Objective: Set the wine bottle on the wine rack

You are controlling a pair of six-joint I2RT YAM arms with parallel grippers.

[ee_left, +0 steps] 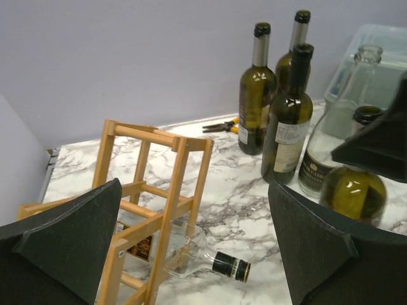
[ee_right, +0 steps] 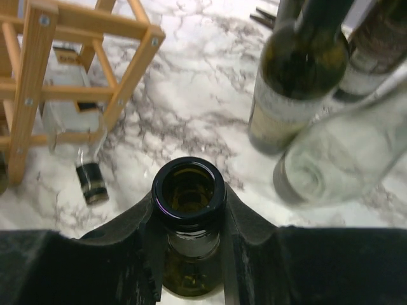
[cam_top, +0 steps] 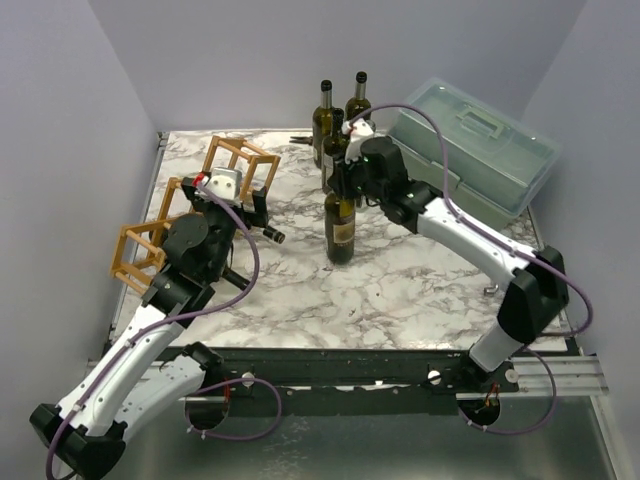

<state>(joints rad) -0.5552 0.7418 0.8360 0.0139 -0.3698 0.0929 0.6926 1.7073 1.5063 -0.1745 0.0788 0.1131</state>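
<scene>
Closest to the arm bases, the left end effector [ee_left: 194, 244] hangs released, its two dark fingers spread wide high above the worktop. The wine rack [ee_left: 152, 135], a lattice of light wooden sticks, stands along the left side of the marble worktop [cam_top: 400, 290]. A clear bottle [ee_left: 197, 256] lies on its side in a lower cell, and its black-capped neck pokes out toward the middle of the worktop.

Further in, near the centre, the wine bottle [cam_top: 340, 230] stands upright on the worktop, to the right of the rack and apart from it. The right end effector [ee_right: 188, 219] is clenched on its neck just below the lip, one finger pressed to each side. The mouth is uncorked and the glass is dark green.

Just behind it stands a cluster of other dark bottles [ee_left: 287, 133], with a clear one among them. A pair of pliers [ee_left: 219, 126] lies near the back wall, and a pale green toolbox [cam_top: 480, 150] sits at the far right.
</scene>
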